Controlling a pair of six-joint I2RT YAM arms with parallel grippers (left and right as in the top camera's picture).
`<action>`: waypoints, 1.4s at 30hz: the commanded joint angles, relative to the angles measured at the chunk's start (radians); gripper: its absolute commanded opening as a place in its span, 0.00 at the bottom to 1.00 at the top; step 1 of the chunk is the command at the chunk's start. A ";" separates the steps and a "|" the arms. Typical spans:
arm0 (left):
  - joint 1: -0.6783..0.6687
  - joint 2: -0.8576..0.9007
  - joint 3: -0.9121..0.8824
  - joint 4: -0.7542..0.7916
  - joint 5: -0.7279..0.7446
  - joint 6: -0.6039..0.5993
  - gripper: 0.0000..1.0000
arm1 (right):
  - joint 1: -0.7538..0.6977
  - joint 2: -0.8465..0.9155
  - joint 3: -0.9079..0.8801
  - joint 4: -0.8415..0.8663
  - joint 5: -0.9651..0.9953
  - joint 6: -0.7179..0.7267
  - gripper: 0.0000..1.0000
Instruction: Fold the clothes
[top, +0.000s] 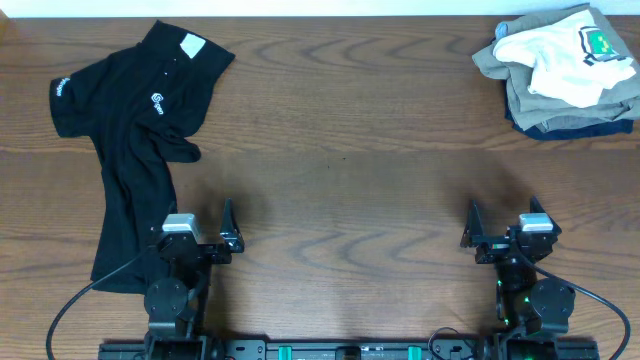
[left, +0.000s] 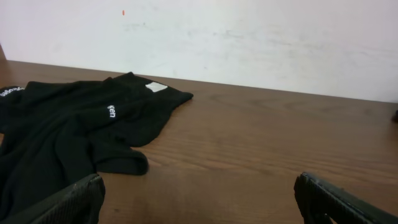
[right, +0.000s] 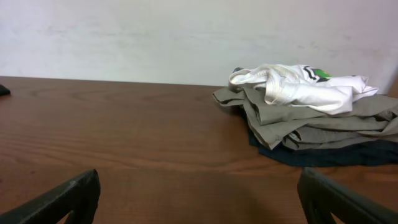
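The clothes, a black short-sleeved polo shirt (top: 140, 110), lie crumpled at the table's left, collar and white neck label toward the far edge and hem trailing to the near edge. In the left wrist view the shirt (left: 68, 124) spreads ahead and to the left. My left gripper (top: 193, 218) stands open at the near edge, just right of the shirt's lower part, with its left finger (left: 74, 202) next to the cloth and nothing between the fingers. My right gripper (top: 505, 214) is open over bare wood on the near right, and in its wrist view the right gripper (right: 199, 202) holds nothing.
A pile of folded khaki and navy garments (top: 560, 95) sits at the far right corner, with a white garment with a green crest (right: 298, 87) on top. A white wall runs behind the wooden table (top: 350, 150).
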 joint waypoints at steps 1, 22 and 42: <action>-0.005 -0.007 -0.008 -0.047 0.002 0.013 0.98 | 0.008 -0.006 -0.003 -0.003 0.007 -0.015 0.99; -0.005 -0.007 -0.008 -0.047 0.002 0.013 0.98 | 0.008 -0.006 -0.003 -0.002 0.007 -0.015 0.98; -0.005 -0.007 -0.008 -0.047 0.002 0.013 0.98 | 0.008 -0.006 -0.003 0.022 -0.058 -0.014 0.99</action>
